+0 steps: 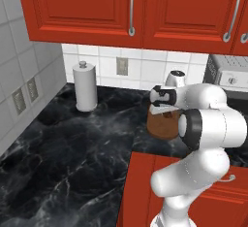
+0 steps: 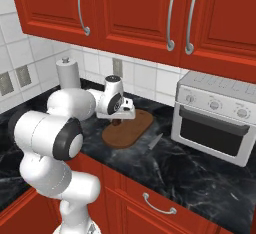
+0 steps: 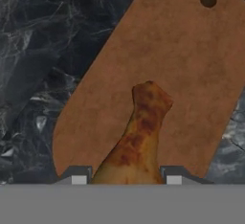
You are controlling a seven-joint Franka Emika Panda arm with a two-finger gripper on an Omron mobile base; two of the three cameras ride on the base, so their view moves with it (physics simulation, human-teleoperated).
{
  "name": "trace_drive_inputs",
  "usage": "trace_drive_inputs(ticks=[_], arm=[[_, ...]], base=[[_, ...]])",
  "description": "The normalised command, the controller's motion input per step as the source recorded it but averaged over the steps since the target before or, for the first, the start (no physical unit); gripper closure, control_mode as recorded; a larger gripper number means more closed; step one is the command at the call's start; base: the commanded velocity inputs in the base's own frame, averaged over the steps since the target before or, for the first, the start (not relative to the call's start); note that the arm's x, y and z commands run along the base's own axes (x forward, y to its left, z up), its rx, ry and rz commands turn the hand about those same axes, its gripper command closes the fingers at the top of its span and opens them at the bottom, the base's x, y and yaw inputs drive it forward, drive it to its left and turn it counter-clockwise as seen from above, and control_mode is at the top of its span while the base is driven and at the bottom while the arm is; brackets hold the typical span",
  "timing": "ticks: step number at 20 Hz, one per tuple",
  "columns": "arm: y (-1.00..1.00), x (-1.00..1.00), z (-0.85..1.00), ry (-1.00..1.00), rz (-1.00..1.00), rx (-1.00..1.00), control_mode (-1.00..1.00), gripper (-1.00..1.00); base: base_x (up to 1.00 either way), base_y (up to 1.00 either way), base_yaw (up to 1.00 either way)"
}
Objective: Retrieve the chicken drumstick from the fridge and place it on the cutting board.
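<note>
A brown wooden cutting board [image 3: 191,74] with a hanging hole lies on the black marble counter; it also shows as cutting board [image 2: 137,128] and cutting board [image 1: 162,128]. My gripper [image 3: 126,179] hangs just above the near end of the board, fingers down, shut on the chicken drumstick [image 3: 141,132], a reddish-brown piece whose thin end points out over the wood. From the right base the gripper [image 2: 118,118] has the dark drumstick [image 2: 116,123] under it, close to the board. From the left base the gripper [image 1: 162,108] is partly masked by my own arm.
A white toaster oven [image 2: 217,115] stands right of the board, and a small grey utensil [image 2: 155,141] lies between them. A paper towel roll [image 1: 85,86] stands at the back left. Red wall cabinets [image 1: 87,8] hang overhead; the counter's front edge [image 1: 133,155] is near.
</note>
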Motion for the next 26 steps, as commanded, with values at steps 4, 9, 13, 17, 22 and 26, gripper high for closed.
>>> trace_drive_inputs(ticks=[4,9,13,17,22,26], arm=[[-0.09,0.41,-0.34,0.0,0.0,0.0,-1.0,1.0],[-0.12,0.3,-0.33,0.0,0.0,0.0,-1.0,1.0],[-0.01,0.15,-0.19,0.0,0.0,0.0,-1.0,-1.0],[0.0,0.0,0.0,0.0,0.0,0.0,-1.0,-1.0],[0.0,0.0,0.05,0.0,0.0,0.0,-1.0,-1.0],[0.0,-0.48,0.47,-0.03,-0.02,0.0,-1.0,-1.0]], base=[[0.0,0.0,0.0],[0.0,0.0,0.0],[0.0,0.0,0.0],[0.0,0.0,0.0],[0.0,0.0,0.0],[0.0,0.0,0.0]])
